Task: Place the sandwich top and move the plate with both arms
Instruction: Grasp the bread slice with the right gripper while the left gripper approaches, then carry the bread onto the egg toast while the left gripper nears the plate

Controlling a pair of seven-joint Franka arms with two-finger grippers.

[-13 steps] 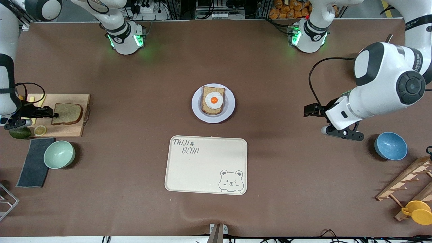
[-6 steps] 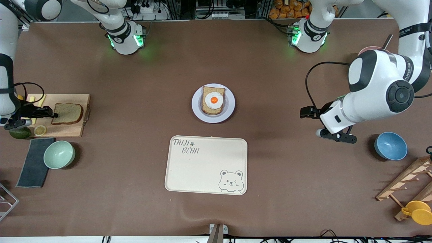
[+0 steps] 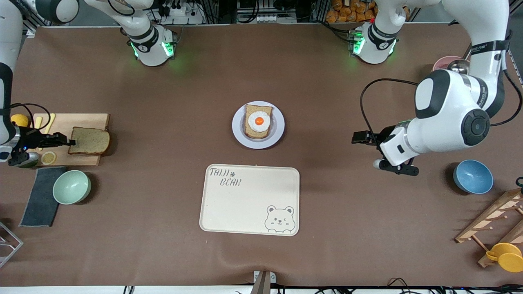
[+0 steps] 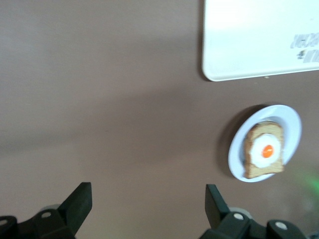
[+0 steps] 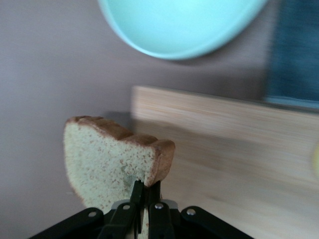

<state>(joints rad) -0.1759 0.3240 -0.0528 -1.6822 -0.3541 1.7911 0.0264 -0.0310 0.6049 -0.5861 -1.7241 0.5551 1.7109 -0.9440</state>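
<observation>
The sandwich top [image 3: 90,141], a plain brown slice, hangs just above the wooden cutting board [image 3: 77,120] at the right arm's end of the table. My right gripper [image 3: 70,142] is shut on its crust edge. In the right wrist view the slice [image 5: 107,162] stands on edge between the shut fingers of the right gripper [image 5: 144,191]. The lavender-white plate [image 3: 238,131] sits mid-table and carries a bread slice with a fried egg [image 3: 258,121]. My left gripper [image 3: 356,137] hovers open over bare table between the plate and a blue bowl. The left wrist view shows the left gripper [image 4: 148,204] empty, and the plate [image 4: 294,119] lies off to one side of it.
A cream bear tray [image 3: 249,200] lies nearer the front camera than the plate. A mint bowl [image 3: 71,186] and dark cloth [image 3: 40,197] sit by the cutting board. A blue bowl [image 3: 472,176], wooden rack [image 3: 492,216] and yellow cup [image 3: 506,256] are at the left arm's end.
My right gripper has raised the sandwich top off the board and carried it a little toward the plate. The left arm has swung closer to the plate, its gripper still open.
</observation>
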